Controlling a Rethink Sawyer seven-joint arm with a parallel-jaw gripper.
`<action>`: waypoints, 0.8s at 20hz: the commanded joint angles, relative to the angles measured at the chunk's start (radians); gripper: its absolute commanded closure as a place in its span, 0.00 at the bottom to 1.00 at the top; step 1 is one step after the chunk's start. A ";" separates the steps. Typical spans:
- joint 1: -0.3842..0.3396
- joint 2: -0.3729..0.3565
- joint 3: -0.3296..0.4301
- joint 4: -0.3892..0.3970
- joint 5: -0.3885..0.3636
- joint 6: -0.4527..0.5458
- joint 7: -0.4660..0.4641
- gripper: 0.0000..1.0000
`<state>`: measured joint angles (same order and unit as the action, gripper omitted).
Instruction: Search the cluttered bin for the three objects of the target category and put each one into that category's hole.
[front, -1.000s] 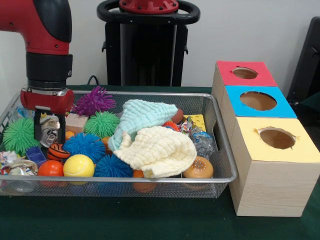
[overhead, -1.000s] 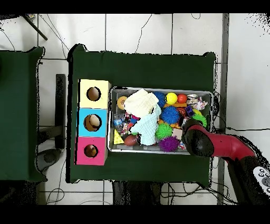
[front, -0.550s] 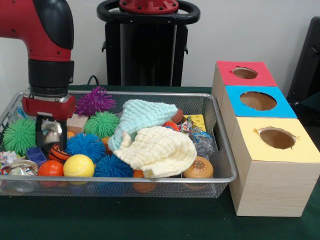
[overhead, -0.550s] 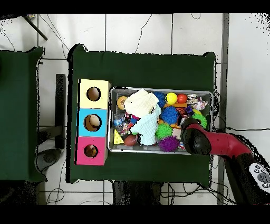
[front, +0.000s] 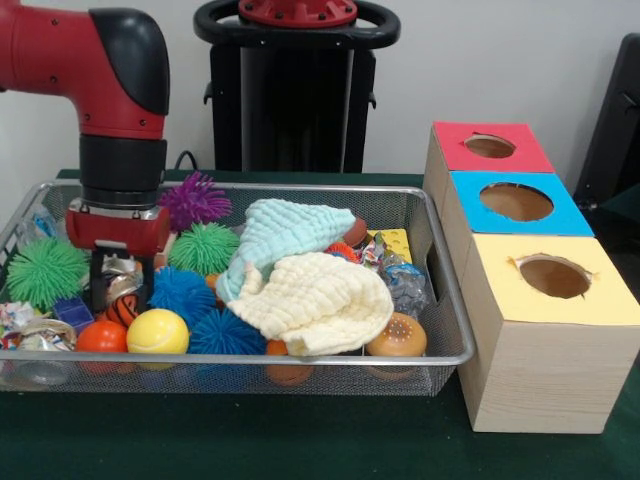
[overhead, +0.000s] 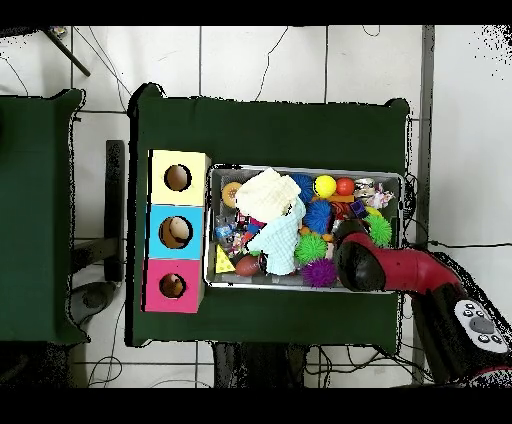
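Note:
A wire mesh bin (front: 300, 358) holds a heap of toys and scraps. My gripper (front: 120, 285) hangs low over the bin's left part, shut on a crushed silver can (front: 120, 268) held between its black fingers. Just below it lie an orange striped ball (front: 123, 308) and a blue spiky ball (front: 185, 290). To the right stand three boxes with round holes: red (front: 490, 147), blue (front: 515, 202) and yellow (front: 553, 277). In the overhead view the red arm (overhead: 370, 265) covers the gripper and the can above the bin (overhead: 300, 168).
A cream cloth (front: 315, 300) and a pale blue cloth (front: 285, 232) cover the bin's middle. Around them lie a yellow ball (front: 157, 332), green spiky balls (front: 45, 272), a purple spiky ball (front: 193, 200), a burger toy (front: 396, 337) and crumpled wrappers (front: 400, 280).
The arm has shifted right in the front view and sunk a little, carrying the crushed can with it. The rest of the bin's contents have not moved.

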<state>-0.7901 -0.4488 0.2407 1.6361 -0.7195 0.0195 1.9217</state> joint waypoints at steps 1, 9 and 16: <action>0.012 0.073 -0.002 -0.035 -0.022 -0.029 0.068 0.00; -0.026 0.064 0.038 -0.008 -0.020 -0.028 0.055 0.00; -0.043 0.061 0.051 -0.003 -0.038 -0.050 0.047 1.00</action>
<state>-0.8137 -0.4379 0.2343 1.6354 -0.7191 -0.0075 1.9219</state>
